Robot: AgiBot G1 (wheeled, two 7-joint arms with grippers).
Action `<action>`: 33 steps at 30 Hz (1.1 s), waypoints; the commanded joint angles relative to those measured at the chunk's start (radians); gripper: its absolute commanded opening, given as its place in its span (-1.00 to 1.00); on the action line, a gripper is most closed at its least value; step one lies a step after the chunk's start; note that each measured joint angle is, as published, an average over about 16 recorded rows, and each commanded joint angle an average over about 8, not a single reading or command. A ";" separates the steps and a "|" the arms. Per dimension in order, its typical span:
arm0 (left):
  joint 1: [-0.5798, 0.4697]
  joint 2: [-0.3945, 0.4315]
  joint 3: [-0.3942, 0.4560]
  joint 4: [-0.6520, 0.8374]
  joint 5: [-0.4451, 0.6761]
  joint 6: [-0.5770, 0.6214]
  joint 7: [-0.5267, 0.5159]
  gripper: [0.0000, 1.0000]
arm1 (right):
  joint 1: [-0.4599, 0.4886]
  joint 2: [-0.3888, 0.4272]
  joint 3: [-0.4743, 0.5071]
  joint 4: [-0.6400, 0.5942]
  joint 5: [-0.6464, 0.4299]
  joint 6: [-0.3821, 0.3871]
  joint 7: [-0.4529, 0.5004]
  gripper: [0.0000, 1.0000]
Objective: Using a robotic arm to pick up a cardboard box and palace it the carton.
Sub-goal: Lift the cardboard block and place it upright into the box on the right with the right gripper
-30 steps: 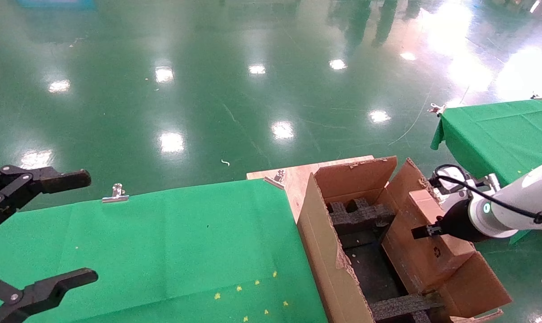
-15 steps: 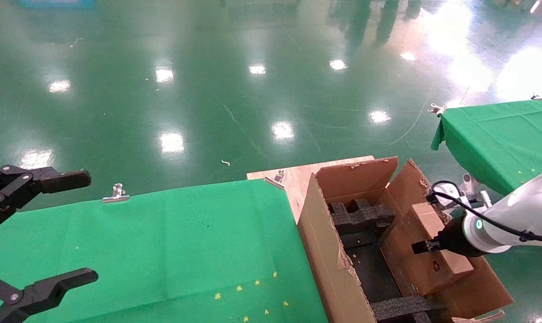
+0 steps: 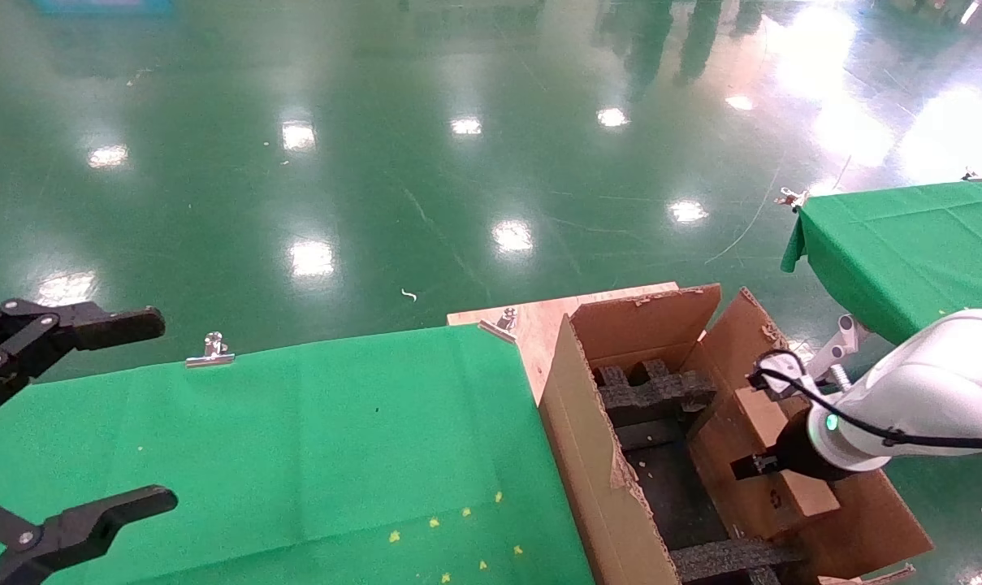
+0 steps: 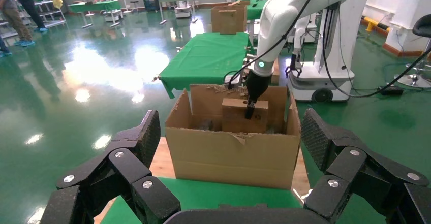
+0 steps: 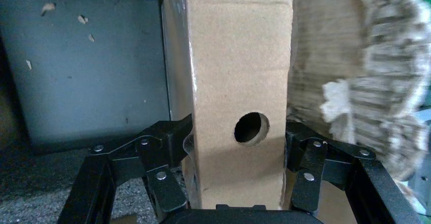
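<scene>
Two end effectors show, and the carton (image 3: 620,455) serves as the landmark for all that follows. Far to the left of the carton, the left end effector (image 3: 68,422) hangs over the near corner of the green-covered bench (image 3: 296,439), its black fingers (image 4: 127,153) spread wide apart with nothing between them. A metal clip (image 3: 210,351) grips the cloth at the bench's far edge, well left of the carton, and another clip (image 3: 503,321) sits on the bare wood just beside the carton's far left corner. The carton stands open at the bench's right end, its torn flaps up and black foam inserts (image 3: 653,390) visible inside. Within the carton's right half, against its right wall, is the cardboard box (image 3: 783,479), tilted, with its upper part rising above the foam. The right end effector (image 5: 234,158) is clamped on the cardboard box, one finger (image 5: 162,148) pressed against each long side, on either side of the narrow face with the round hole (image 5: 251,127). The robotic arm (image 3: 921,406) reaches in from the carton's right side, white, with a black cable looped at the wrist. Farther right of the carton, well apart, stands a second bench (image 3: 905,244) draped in green cloth.
</scene>
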 commanded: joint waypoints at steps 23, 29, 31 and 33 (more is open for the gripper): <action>0.000 0.000 0.000 0.000 0.000 0.000 0.000 1.00 | -0.059 -0.106 -0.010 -0.159 0.058 0.020 -0.065 1.00; 0.000 0.000 0.000 0.000 0.000 0.000 0.000 1.00 | -0.057 -0.103 -0.009 -0.156 0.058 0.018 -0.064 1.00; 0.000 0.000 0.000 0.000 0.000 0.000 0.000 1.00 | -0.054 -0.104 -0.007 -0.159 0.060 0.019 -0.065 1.00; 0.000 0.000 0.000 0.000 0.000 0.000 0.000 1.00 | -0.050 -0.104 -0.005 -0.161 0.060 0.019 -0.066 1.00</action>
